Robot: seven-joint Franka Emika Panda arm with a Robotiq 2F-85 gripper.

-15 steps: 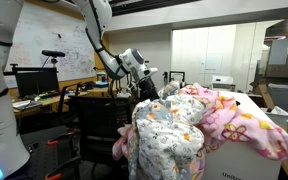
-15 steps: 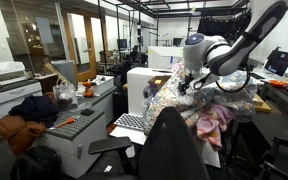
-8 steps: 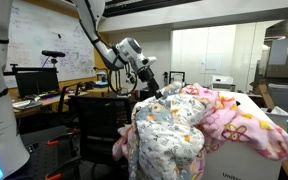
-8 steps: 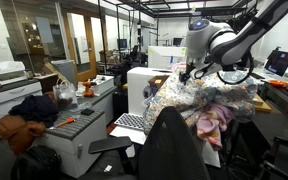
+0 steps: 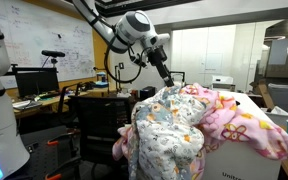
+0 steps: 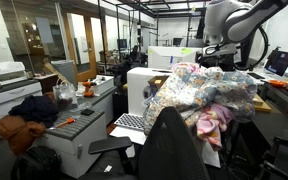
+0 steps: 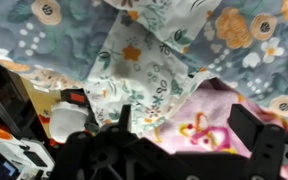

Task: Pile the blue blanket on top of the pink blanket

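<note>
Gripper (image 5: 170,84) spread, holding nothing, above the blue blanket (image 5: 169,125) heaped over the pink blanket (image 5: 249,125).

blue blanket (image 7: 144,50): edge over pink blanket (image 7: 216,108) | gripper (image 7: 184,128): jaws apart, empty, above both

White box-like stand (image 5: 250,161) is carrying the pink blanket (image 5: 250,124); the blue blanket (image 5: 169,132) is lying over both, draping down.

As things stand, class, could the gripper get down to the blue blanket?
Probably yes. The open gripper hangs above the blue blanket, which lies partly over the pink blanket. Nothing shows between the gripper and the blue blanket, so the way down looks free.
</note>
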